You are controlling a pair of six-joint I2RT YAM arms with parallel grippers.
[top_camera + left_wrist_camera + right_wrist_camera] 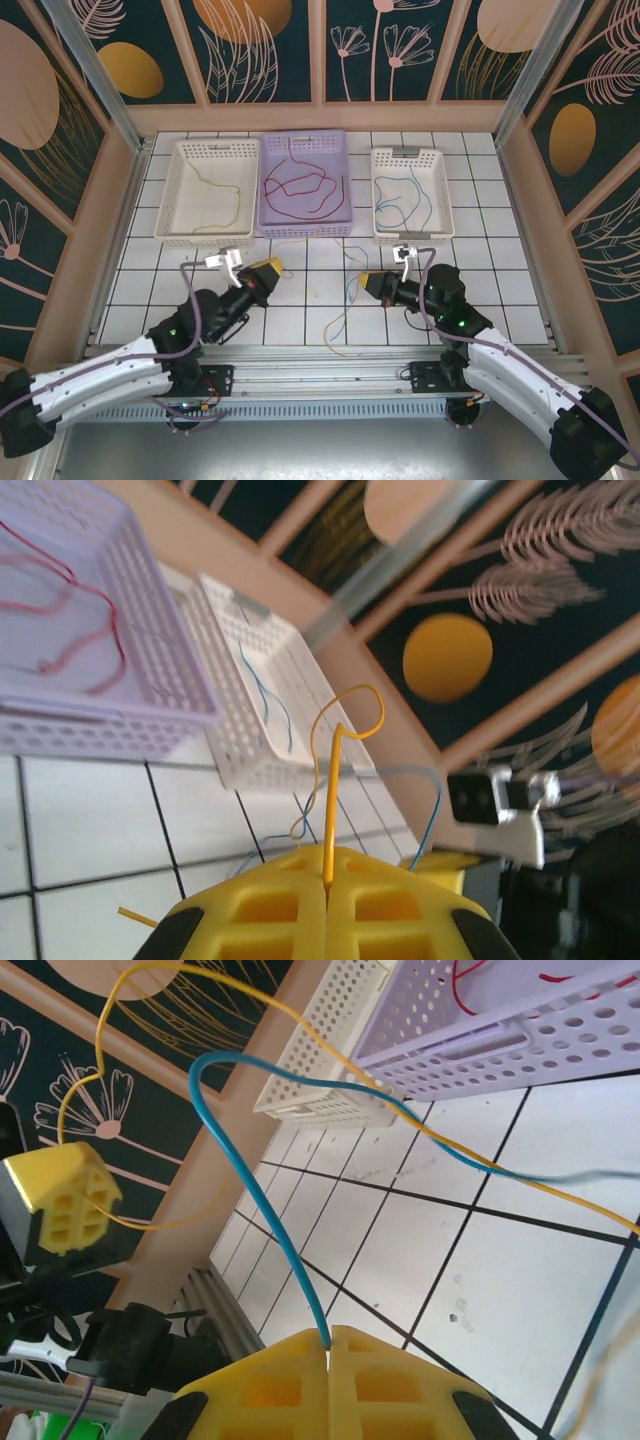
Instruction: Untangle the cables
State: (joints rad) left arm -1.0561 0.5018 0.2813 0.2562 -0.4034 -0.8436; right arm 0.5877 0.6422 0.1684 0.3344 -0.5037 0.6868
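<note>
White tiles cover the table, boxed in by leaf-patterned walls. Along the upper part of the overhead view sit a white basket at left holding a yellow strand, a purple basket in the middle with a red cable, and a second white basket at right with blue strands. Below them, the left gripper is clamped on a yellow cable and the right gripper on a blue cable. The two wires cross between the grippers and trail onto the tiles. The step in hand looks like pulling this pair apart. Next, the arms likely need to draw away sideways. Open tile lies at lower left and lower right, while the basket walls crowd the upper side.
</note>
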